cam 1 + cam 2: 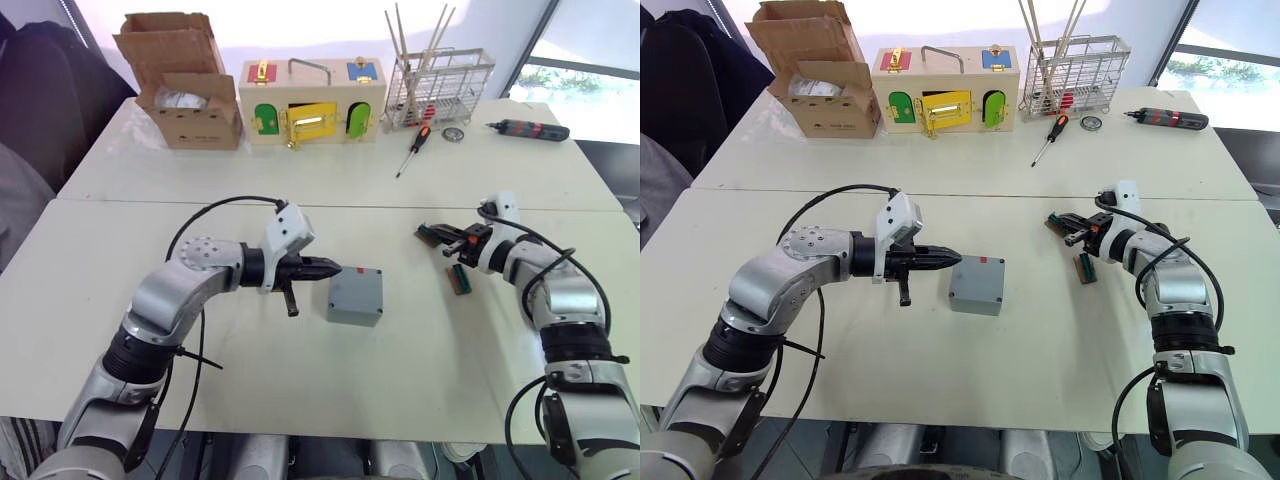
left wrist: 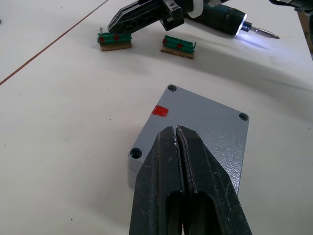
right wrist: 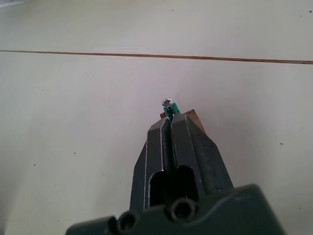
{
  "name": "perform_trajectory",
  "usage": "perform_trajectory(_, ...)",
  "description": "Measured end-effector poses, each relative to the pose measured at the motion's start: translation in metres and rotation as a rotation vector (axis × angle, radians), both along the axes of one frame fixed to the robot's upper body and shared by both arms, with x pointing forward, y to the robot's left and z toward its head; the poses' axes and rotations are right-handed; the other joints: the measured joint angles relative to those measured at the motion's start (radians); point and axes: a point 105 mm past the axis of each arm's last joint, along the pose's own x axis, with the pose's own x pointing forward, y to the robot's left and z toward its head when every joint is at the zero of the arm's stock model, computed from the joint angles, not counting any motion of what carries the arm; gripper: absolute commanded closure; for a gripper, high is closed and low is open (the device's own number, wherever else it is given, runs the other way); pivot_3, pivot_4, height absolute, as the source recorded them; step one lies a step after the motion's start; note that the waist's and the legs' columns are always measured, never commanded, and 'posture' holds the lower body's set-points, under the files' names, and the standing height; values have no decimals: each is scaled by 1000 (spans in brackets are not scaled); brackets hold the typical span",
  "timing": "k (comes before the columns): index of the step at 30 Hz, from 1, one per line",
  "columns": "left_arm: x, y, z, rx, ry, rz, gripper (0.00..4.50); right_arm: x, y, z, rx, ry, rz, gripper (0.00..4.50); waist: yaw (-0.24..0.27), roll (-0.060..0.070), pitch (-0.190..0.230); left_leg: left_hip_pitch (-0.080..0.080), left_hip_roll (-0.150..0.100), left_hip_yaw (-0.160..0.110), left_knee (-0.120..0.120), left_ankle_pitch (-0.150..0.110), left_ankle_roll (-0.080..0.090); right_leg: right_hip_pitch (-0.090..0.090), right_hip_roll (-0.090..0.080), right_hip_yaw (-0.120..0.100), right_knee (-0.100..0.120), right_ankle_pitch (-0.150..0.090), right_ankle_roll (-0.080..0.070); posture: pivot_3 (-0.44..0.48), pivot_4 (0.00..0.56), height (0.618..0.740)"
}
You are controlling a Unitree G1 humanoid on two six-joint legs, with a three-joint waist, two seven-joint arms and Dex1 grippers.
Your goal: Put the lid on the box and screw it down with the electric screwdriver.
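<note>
From the head, the grey box (image 1: 355, 297) with its lid (image 1: 357, 282) on sits mid-desk, nearer the front edge, and the left claw (image 1: 330, 268) is pressed together, tips at the lid's edge. From the left wrist, the lid shows a red mark (image 2: 160, 111) and corner holes, with two green blocks (image 2: 115, 40) and the lit screwdriver (image 2: 230, 24) behind. From the right wrist, the right claw (image 3: 172, 119) is together, touching a screw (image 3: 167, 103).

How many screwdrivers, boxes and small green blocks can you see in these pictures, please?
Screwdrivers: 3 (hand screwdriver, red-banded driver, electric screwdriver)
Boxes: 3 (grey box, wooden box, cardboard carton)
Green blocks: 2 (one, another)
Total: 8
</note>
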Motion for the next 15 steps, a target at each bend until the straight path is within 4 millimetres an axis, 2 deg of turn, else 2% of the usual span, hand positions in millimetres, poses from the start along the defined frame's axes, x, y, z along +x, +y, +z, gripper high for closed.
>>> perform_trajectory(11,1,1,-1,3,4,3,4500,-3,2,28,54,-68,-2,4489,0,0,0,0,0,0,0,0,0,0,0,0,0,0,0,0,150,735)
perform_trajectory(15,-2,7,0,19,11,-10,4500,-22,14,45,55,-81,88,4489,1,0,0,0,0,0,-1,0,0,0,0,0,0,0,0,0,150,735)
